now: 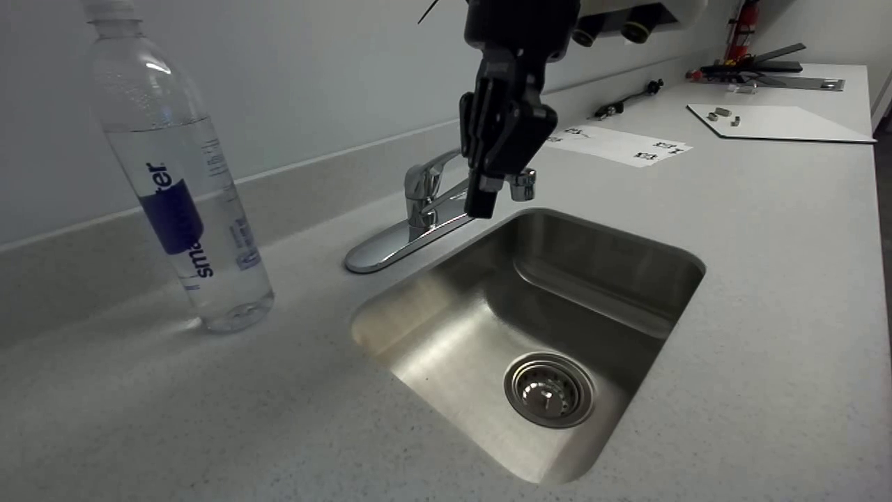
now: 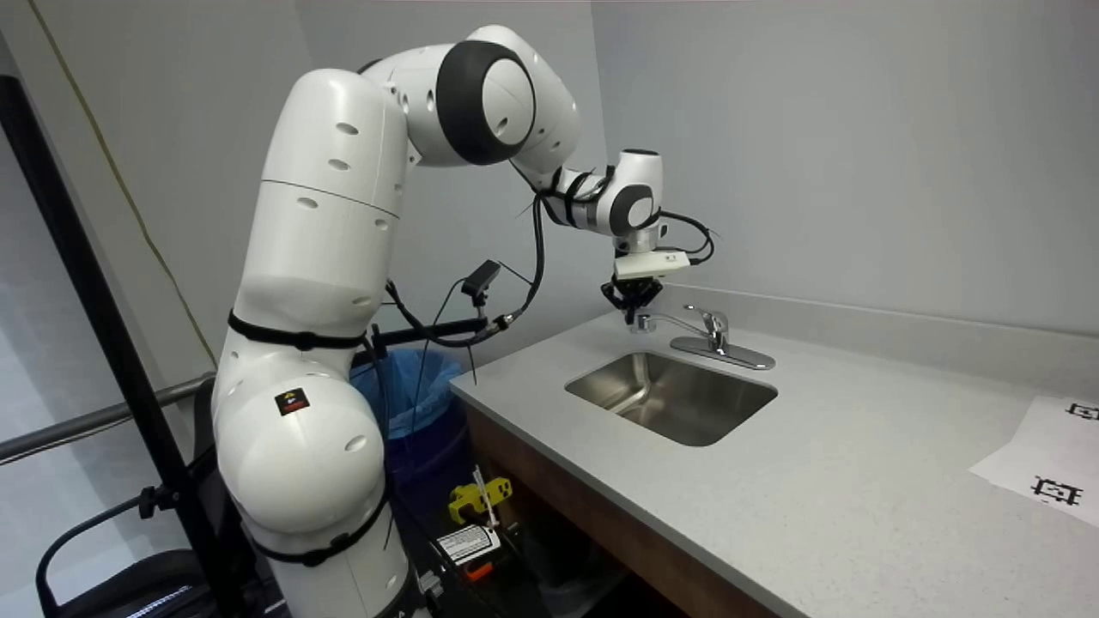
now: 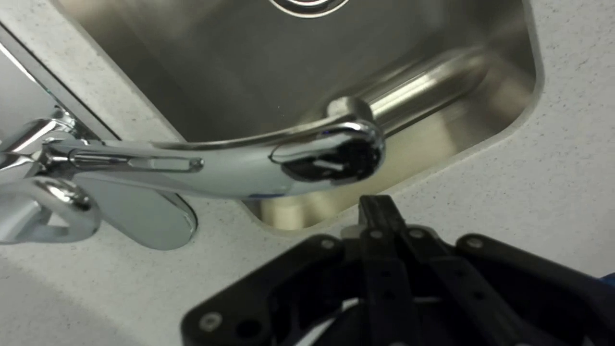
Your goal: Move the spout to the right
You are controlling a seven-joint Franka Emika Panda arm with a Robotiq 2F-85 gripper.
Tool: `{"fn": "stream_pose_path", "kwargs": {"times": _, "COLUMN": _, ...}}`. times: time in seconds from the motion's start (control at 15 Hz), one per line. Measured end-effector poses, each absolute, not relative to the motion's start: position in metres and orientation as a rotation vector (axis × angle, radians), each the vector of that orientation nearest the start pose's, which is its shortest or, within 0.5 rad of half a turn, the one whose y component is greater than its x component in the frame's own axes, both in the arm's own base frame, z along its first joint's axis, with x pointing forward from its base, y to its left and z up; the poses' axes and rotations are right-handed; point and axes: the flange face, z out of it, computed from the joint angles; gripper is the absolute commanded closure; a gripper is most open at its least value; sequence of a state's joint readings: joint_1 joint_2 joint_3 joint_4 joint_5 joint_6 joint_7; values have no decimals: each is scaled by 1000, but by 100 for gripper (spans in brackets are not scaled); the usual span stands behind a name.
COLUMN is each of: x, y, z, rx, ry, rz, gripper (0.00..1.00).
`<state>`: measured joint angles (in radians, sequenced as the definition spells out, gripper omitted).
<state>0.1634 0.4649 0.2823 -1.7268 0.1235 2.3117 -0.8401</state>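
Note:
The spout is a shiny chrome arched tube. In the wrist view the spout [image 3: 240, 166] reaches from the faucet base at the left to its rounded tip over a corner of the sink. It also shows in both exterior views [image 1: 523, 187] [image 2: 678, 322]. My gripper [image 3: 379, 206] is shut and empty, its fingertips together beside the spout's tip, with a small gap in the wrist view. In an exterior view the gripper [image 1: 481, 199] hides the middle of the spout. In an exterior view the gripper [image 2: 631, 311] points down at the spout's tip end.
The faucet's lever handle [image 1: 440, 164] rises above its chrome base plate [image 1: 383, 249]. The steel sink [image 1: 599, 268] lies below the spout. A water bottle [image 1: 188, 209] stands on the counter near the wall. Marker sheets [image 1: 620, 145] lie on the counter past the faucet.

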Motion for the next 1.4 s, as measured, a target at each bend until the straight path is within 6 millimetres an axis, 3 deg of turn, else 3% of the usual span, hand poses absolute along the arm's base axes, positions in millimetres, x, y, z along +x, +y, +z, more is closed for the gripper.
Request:
{"fn": "stream_pose_path", "kwargs": {"times": 0.33, "x": 616, "y": 269, "z": 330, "rx": -2467, "ry": -1676, "rz": -228, "gripper": 100}}
{"fn": "stream_pose_path", "kwargs": {"times": 1.0, "x": 628, "y": 254, "z": 342, "rx": -2498, "ry": -1686, "rz": -257, "gripper": 100}}
{"fn": "stream_pose_path", "kwargs": {"times": 1.4, "x": 633, "y": 221, "z": 341, "rx": -2550, "ry": -1674, "rz": -159, "gripper": 100}}
